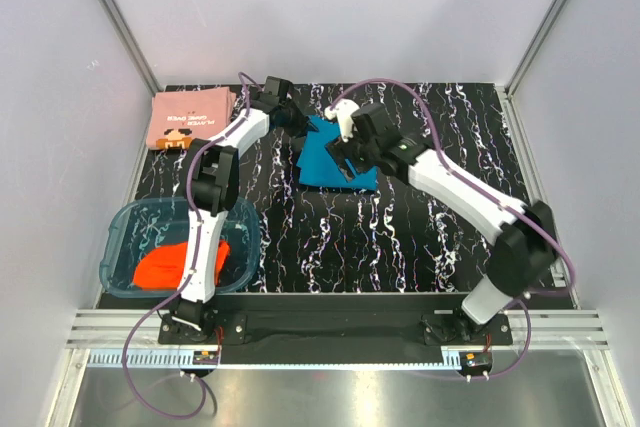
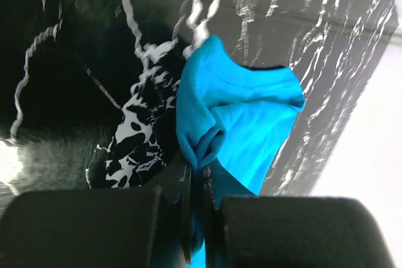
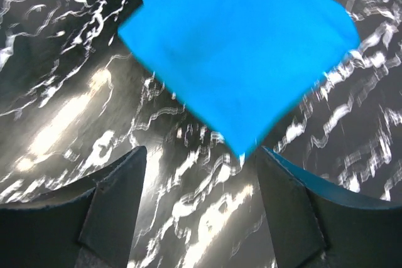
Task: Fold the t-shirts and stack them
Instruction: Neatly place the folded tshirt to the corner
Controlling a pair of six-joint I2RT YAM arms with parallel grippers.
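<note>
Presently we find the left gripper (image 2: 198, 177) clamped on the teal-blue t-shirt (image 2: 251, 105), the right gripper (image 3: 201, 164) with jaws apart just short of it; we judge it limp, light, best pinched at an edge.

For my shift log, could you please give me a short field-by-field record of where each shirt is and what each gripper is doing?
teal shirt: partly folded, far middle of the table
pink shirt: folded flat, far left corner
orange shirt: crumpled inside the tub, near left
left gripper: shut on an edge of the teal shirt
right gripper: open above the teal shirt, holding nothing
</note>
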